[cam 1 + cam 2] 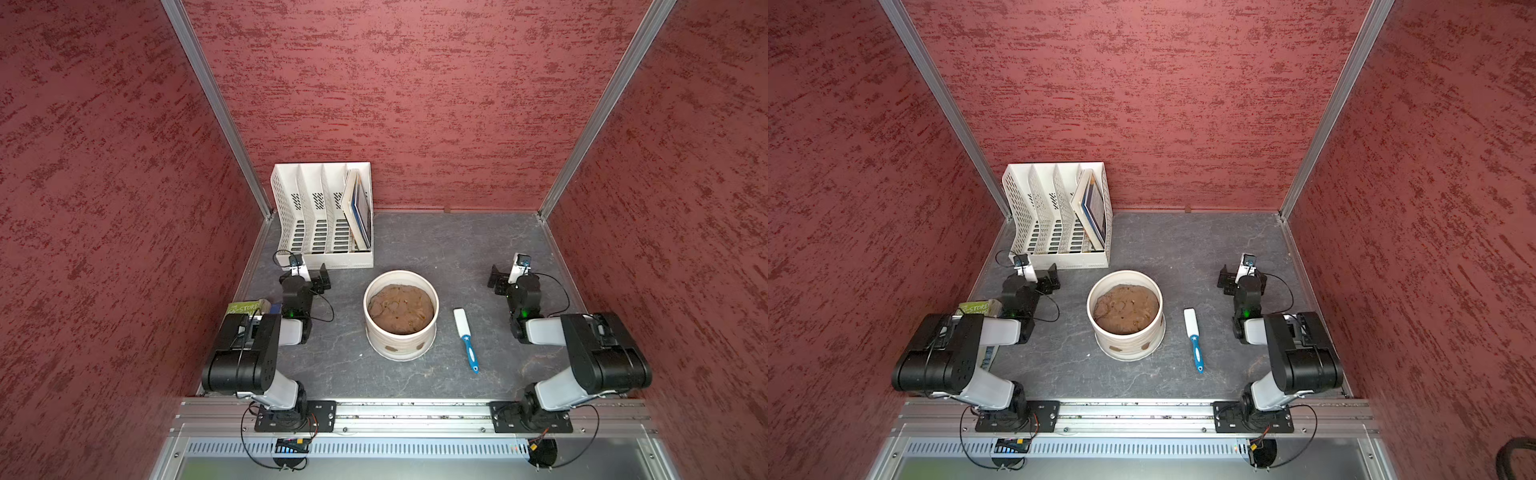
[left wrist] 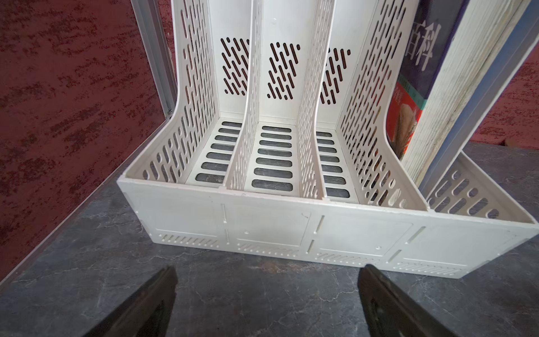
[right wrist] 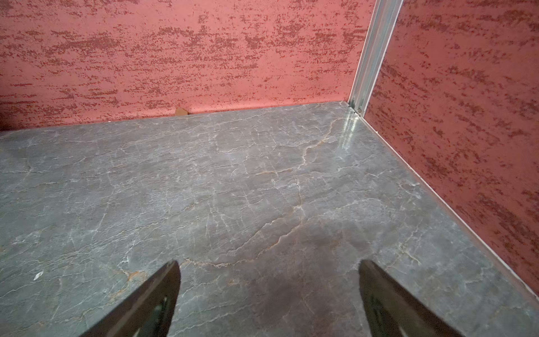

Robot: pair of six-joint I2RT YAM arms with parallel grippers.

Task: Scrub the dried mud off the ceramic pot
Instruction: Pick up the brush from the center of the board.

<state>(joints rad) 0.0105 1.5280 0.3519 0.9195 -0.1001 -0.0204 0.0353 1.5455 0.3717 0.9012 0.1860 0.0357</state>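
Note:
The ceramic pot [image 1: 405, 348] [image 1: 1128, 348], cream-white and ribbed, stands mid-table in both top views. Two small brown patches of dried mud [image 1: 390, 348] [image 1: 1145, 345] show on its near wall. A lumpy brown mound [image 1: 401, 308] fills it. My left gripper [image 1: 323, 279] [image 2: 268, 271] is open and empty, left of the pot and facing the file rack. Right of the pot, my right gripper [image 1: 496, 277] [image 3: 268, 265] hangs open over bare table. A brush [image 1: 466, 338] [image 1: 1194, 338] with a white head and blue handle lies between the pot and the right arm.
A white slotted file rack [image 1: 324, 216] [image 2: 277, 221] stands at the back left with books [image 1: 357, 208] in its rightmost slot. A green book [image 1: 243, 308] lies partly under the left arm. Red walls close in three sides of the grey table [image 3: 233, 189].

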